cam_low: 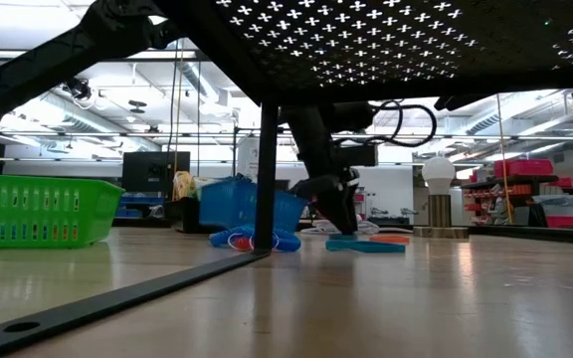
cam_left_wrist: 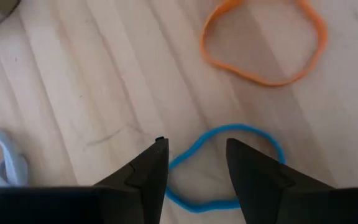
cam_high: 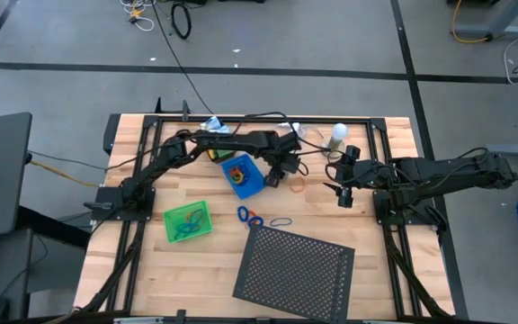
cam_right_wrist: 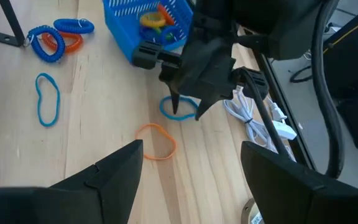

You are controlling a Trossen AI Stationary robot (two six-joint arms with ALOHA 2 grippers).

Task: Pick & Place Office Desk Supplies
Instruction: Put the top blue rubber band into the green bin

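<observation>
Left gripper (cam_right_wrist: pixel 185 115): low over the wood, next to the blue tray (cam_high: pixel 244 175). Its fingers (cam_left_wrist: pixel 145 177) are partly apart and hold nothing.
Blue band (cam_left_wrist: pixel 225 168): flat on the table (cam_high: pixel 133 261). One finger tip is inside the loop and one is on its edge.
Orange band (cam_left_wrist: pixel 263 43): flat on the wood just past the blue band, not touching it.
Right gripper (cam_high: pixel 344 191): waits near the right side of the table, fingers wide, holding nothing.
Green tray (cam_high: pixel 188 221): near the left side, well apart from the grippers.
Open room: bare wood lies between the two grippers and along the front left edge.
Black holed sheet (cam_high: pixel 293 265): fills the front middle.
In front of the blue tray: a second blue band (cam_right_wrist: pixel 47 98) and blue and orange coils (cam_right_wrist: pixel 58 37).
In the high and low views: the white bulb (cam_low: pixel 437 174) standing up behind.
</observation>
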